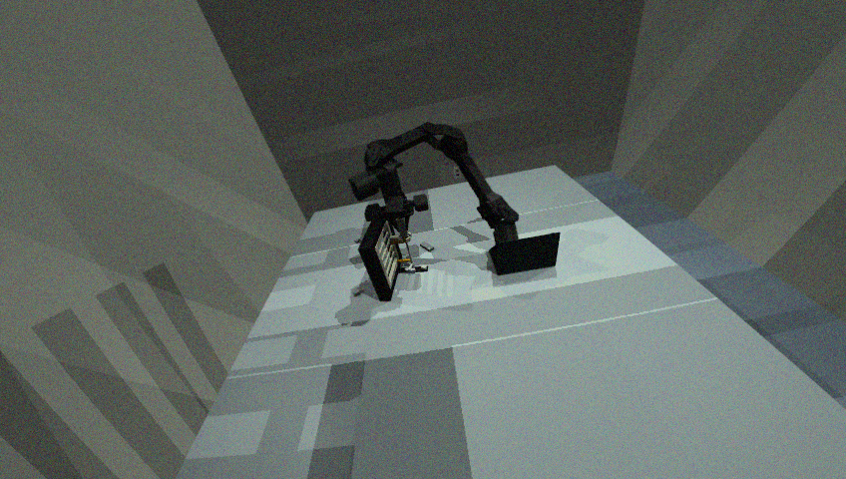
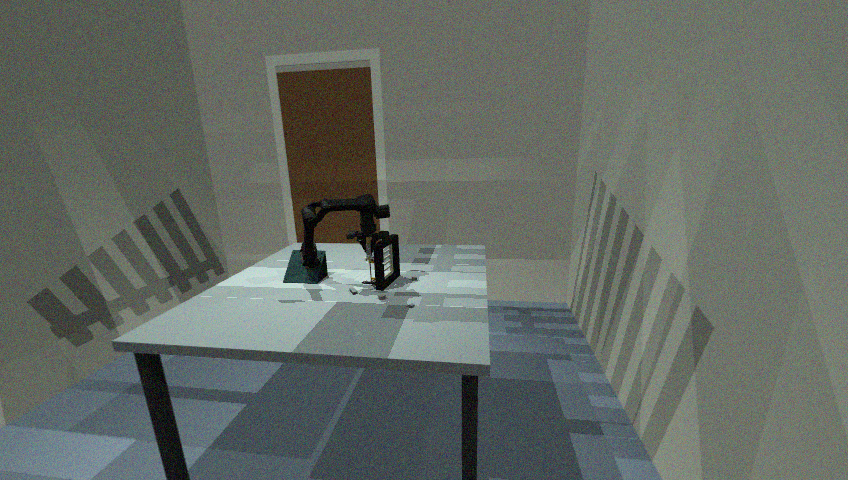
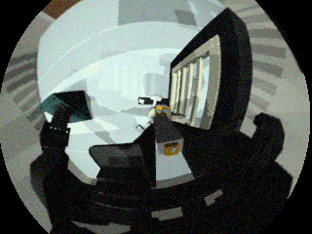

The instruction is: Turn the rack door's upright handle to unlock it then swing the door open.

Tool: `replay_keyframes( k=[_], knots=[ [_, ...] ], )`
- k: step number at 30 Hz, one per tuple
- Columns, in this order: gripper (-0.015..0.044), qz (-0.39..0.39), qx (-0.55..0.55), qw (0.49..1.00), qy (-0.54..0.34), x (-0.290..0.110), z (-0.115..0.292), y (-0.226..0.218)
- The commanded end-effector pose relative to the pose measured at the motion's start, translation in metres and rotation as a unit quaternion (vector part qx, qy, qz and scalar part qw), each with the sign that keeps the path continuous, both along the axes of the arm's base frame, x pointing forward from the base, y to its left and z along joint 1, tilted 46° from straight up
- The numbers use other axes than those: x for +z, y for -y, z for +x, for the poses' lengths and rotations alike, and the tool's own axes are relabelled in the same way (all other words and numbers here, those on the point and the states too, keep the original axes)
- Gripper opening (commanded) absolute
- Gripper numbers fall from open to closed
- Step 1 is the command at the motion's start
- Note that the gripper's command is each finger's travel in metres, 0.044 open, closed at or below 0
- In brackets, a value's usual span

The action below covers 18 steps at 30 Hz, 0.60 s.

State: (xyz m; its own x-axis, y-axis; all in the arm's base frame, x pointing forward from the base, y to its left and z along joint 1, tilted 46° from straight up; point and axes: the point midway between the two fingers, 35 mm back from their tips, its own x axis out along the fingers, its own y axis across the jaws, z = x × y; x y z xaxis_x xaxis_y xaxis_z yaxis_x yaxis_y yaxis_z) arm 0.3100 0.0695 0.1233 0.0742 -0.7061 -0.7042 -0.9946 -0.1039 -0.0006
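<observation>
The rack's upright black frame surrounds a cream slatted panel, which looks like the door and appears to lie in the frame's plane. The upright handle is a grey bar with orange marks, beside the panel in the wrist view. My gripper points down beside the frame and is shut on the handle, with a dark finger on each side. The fingers hide part of the handle. How far the handle is turned is hard to tell.
The arm's base stands across from the rack. A small dark and white object lies near the rack's foot. Small items lie around on the table.
</observation>
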Motion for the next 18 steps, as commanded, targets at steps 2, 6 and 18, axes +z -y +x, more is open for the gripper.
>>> replay_keyframes(
  k=[2,6,18],
  knots=[
    [0.0016,0.001,-0.009,1.000,0.010,0.000,-0.001,0.000],
    [0.0016,0.004,-0.036,0.999,0.037,-0.001,-0.003,-0.001],
    [0.0016,0.012,-0.117,0.986,0.118,-0.006,-0.012,-0.005]
  ],
)
